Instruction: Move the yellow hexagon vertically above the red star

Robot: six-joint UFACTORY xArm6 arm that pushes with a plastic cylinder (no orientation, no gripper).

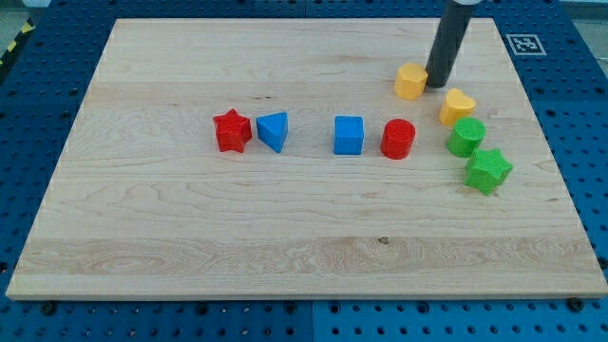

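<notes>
On the wooden board (190,237), my tip (438,85) touches the yellow hexagon's (410,82) right side; it's a bare rod, gripping nothing. The red star (232,130) sits far left.

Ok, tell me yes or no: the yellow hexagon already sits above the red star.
No: the yellow hexagon lies far toward the view's right of the red star, beside my tip.

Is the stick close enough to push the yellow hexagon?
Probably yes. My tip sits right against the yellow hexagon on its right side, nothing between them, with open board toward the red star.
</notes>
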